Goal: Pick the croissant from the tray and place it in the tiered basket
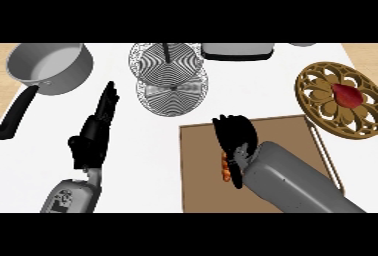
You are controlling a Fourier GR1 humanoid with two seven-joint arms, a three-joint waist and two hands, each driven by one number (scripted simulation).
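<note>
Croissant (223, 168) is on the tray beside the right hand (236, 142); the tiered basket (171, 75) lies at eleven o'clock. The left hand (96, 127) is held open.

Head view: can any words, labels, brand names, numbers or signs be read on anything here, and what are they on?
None can be read.
Left forearm: small dark marks on its grey casing, too blurred to tell whether they are text.
Saucepan, tiered basket, brown tray, gold trivet-like plate, toaster-like appliance: no writing visible.
</note>
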